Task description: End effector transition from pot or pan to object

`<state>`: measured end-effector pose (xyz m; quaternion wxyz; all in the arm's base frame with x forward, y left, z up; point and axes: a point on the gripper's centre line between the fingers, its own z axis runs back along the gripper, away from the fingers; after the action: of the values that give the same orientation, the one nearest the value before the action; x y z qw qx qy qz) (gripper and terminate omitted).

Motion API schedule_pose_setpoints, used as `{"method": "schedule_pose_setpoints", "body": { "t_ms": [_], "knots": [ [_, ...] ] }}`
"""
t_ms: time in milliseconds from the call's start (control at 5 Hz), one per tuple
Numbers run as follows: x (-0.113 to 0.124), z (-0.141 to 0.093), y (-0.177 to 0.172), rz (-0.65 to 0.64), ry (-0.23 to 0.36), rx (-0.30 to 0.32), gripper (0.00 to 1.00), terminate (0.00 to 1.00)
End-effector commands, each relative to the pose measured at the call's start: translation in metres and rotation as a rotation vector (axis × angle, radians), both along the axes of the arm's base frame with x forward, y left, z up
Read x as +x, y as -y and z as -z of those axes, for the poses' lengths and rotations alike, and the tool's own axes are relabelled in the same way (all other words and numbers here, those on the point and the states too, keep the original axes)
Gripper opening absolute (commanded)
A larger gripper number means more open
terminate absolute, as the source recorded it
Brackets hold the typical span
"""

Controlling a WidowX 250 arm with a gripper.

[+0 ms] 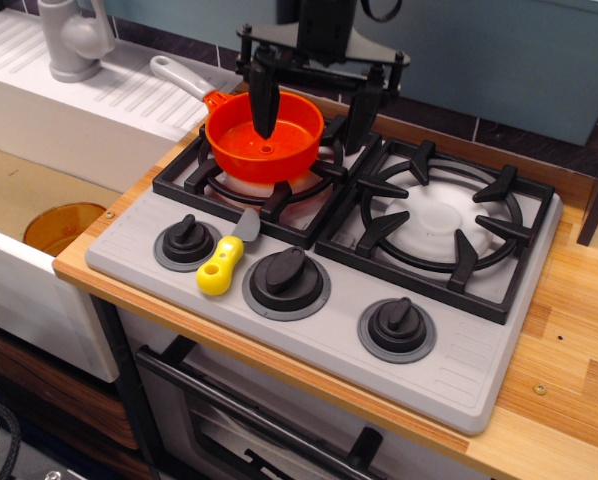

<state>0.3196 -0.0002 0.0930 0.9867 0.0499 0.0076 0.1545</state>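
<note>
The bright orange saucepan (264, 150) with its long light-grey handle (179, 78) sits on the left burner grate. My gripper (312, 108) hangs above the pan's right rim, open and empty; one finger (264, 100) is over the pan's inside, the other is over the grate to the right. The yellow-handled toy utensil (221, 264) with a short grey blade lies on the grey stove panel between the left and middle knobs, well in front of the gripper.
The grey toy stove (309, 330) has three black knobs (286, 277) along its front and a second burner grate (439, 225) on the right. A white sink (69, 110) with a grey tap stands at left. A brownish-orange bowl (62, 225) lies below left.
</note>
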Motion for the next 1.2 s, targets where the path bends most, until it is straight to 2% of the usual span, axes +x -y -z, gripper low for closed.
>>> {"method": "schedule_pose_setpoints", "body": {
  "t_ms": [0, 1000],
  "knots": [
    [-0.029, -0.006, -0.023, 0.07, 0.112, 0.01, 1.0, 0.0],
    [-0.046, 0.041, -0.042, 0.127, 0.148, 0.004, 1.0, 0.0]
  ]
}}
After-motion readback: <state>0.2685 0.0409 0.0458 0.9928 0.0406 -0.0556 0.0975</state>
